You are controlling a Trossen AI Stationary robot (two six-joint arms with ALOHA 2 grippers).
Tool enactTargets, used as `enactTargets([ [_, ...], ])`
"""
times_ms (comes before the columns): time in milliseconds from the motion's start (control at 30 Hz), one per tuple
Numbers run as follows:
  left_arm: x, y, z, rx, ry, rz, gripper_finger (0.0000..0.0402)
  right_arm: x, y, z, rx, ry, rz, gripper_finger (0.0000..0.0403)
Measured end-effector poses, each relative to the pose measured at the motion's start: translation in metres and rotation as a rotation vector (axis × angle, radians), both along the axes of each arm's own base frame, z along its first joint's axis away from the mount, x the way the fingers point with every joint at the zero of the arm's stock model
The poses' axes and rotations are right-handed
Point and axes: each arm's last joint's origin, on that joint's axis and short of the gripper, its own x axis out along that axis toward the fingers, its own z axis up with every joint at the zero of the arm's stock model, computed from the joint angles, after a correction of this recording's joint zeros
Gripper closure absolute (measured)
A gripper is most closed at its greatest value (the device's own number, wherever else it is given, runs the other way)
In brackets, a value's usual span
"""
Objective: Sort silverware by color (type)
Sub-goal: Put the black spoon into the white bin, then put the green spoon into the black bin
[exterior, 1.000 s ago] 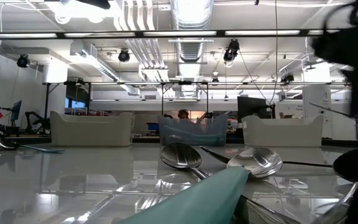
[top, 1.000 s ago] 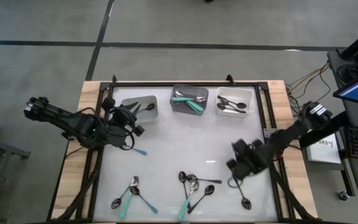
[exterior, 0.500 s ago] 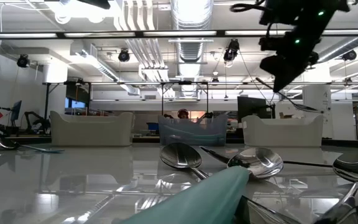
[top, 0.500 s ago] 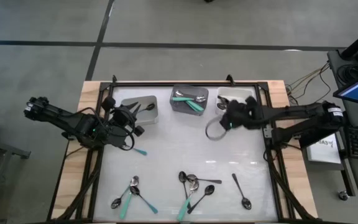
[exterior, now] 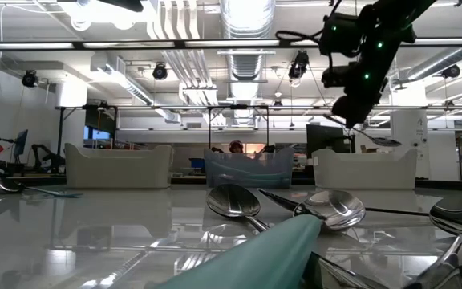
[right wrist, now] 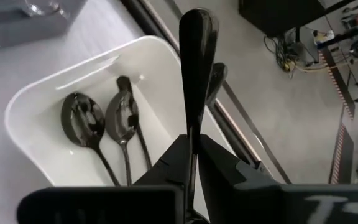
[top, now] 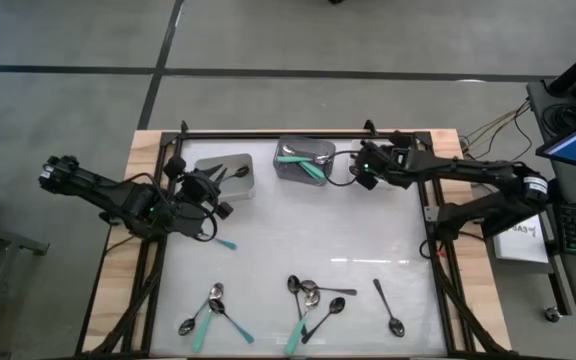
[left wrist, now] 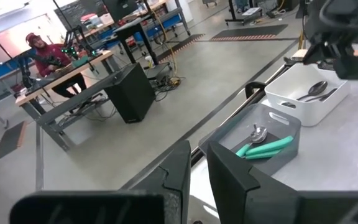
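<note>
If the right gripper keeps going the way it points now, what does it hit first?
Probably the white bin: the right gripper, pinching a black spoon, points at it, with three dark spoons inside. Depth is unclear.

The white table [top: 298, 235] carries three bins [top: 304, 158] and scattered spoons [top: 309, 297].
</note>
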Motion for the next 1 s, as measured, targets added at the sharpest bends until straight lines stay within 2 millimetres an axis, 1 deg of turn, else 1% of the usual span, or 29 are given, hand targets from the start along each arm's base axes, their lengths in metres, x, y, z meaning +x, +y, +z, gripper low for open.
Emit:
enactTargets([
  [200,0.0,0.0,0.0,-0.003,-0.008,0.001,0.0364,0.004,-0.001,-0.007,0.035,0.019,0.008,0.0338],
  [267,0.0,0.0,0.0,-0.003,-0.008,0.001,0.0364,0.004,0.0,-0.006,0.046,-0.003,0.001,0.0324],
  [333,0.0,0.0,0.0,-0.003,-0.008,0.001,0.0364,0.004,0.002,-0.002,0.08,-0.061,-0.032,0.0313],
  [400,0.0,0.0,0.0,-0.007,-0.009,-0.002,0.0364,0.005,0.004,0.004,0.179,-0.159,-0.063,0.0306],
  [500,0.002,-0.002,-0.001,-0.075,-0.006,-0.065,0.0364,0.013,0.014,0.01,0.422,-0.284,0.012,0.0304],
  [567,0.005,-0.004,-0.004,-0.147,0.023,-0.149,0.0364,0.02,0.027,0.011,0.528,-0.335,0.086,0.0307],
  [733,0.019,-0.016,-0.019,-0.297,0.17,-0.378,0.0364,0.034,0.07,0.011,0.589,-0.343,0.211,0.0316],
  [933,0.038,-0.028,-0.041,-0.391,0.315,-0.509,0.0364,0.043,0.13,0.009,0.655,-0.335,0.381,0.0321],
  [1000,0.043,-0.03,-0.047,-0.41,0.348,-0.523,0.0364,0.045,0.149,0.008,0.674,-0.345,0.439,0.0321],
])
